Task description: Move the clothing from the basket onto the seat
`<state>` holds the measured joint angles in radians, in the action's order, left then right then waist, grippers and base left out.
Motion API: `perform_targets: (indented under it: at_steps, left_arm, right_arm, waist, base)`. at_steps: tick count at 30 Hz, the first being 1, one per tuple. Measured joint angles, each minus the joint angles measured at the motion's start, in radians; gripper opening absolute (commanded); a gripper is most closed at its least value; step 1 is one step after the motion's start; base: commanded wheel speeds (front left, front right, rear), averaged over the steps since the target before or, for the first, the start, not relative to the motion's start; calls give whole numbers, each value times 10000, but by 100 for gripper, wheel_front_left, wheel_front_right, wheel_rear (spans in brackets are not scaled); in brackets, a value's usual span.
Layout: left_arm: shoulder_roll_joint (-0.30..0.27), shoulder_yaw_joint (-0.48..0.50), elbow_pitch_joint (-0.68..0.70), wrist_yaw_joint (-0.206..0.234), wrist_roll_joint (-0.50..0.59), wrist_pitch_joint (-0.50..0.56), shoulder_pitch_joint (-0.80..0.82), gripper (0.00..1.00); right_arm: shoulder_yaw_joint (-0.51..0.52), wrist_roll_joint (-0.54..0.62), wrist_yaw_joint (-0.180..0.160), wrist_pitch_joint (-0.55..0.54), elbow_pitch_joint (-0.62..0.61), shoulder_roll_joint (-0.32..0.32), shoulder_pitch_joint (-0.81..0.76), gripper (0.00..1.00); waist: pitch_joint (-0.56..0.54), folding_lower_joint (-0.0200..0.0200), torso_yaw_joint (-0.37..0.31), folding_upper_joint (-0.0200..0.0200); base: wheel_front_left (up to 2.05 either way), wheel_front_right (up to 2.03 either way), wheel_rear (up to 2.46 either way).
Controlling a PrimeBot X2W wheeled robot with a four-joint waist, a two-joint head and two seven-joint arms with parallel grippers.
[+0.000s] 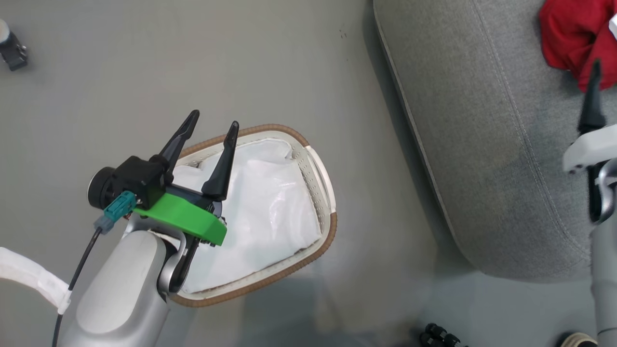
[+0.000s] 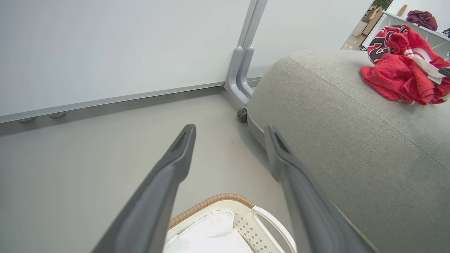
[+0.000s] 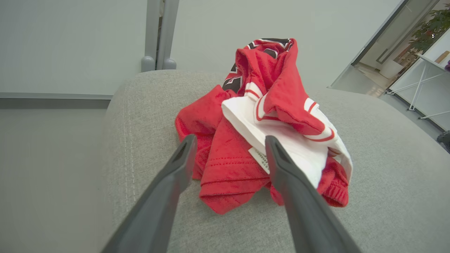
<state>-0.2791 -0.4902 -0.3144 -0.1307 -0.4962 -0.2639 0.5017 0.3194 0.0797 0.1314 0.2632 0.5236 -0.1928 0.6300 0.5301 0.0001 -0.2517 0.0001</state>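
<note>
Left tool (image 1: 214, 119) in the head view: spread apart, clamped on nothing, hanging over the basket (image 1: 328, 231) and its white lining (image 1: 270, 202), on the floor (image 1: 289, 58). Right tool (image 1: 594, 96) at the far right edge, one dark finger visible, its tip overlapping the clothing (image 1: 569, 33), bunched red on the seat (image 1: 482, 144), well apart from the basket.

Left wrist view: left tool (image 2: 230, 129) splayed wide above the basket (image 2: 214, 200) rim. Clothing (image 2: 400, 73) heaped on top of the seat (image 2: 351, 147), black white-edged numerals (image 2: 378, 52) folded over, not readable.

Right wrist view: right tool (image 3: 231, 140) parted, not closed on anything. Clothing (image 3: 225, 172) crumpled on the seat (image 3: 386, 175), no clear long axis, stitched hem nearest the tool, peak away from it. Small white label (image 3: 258, 157) beside the right-hand finger, print too small to read.
</note>
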Motion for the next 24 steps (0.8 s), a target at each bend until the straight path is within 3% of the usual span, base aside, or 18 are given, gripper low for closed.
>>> perform_targets:
  at_steps: [11, 24]
  left_arm:
    - [844, 1998, -132, 0, 729, -2, -1095, 100]
    - [1592, 4027, -516, 0, 1732, 0, -1961, 100]
  right_arm:
    - [-2387, -1404, 0, 0, -957, 1020, -983, 100]
    - [-3185, -1793, 0, 0, -535, 1415, -1317, 100]
  waist:
    - [-931, -1, 894, 0]
    - [-2064, -1, 2191, 0]
  base:
    - [0, 0, 0]
    - [0, 0, 0]
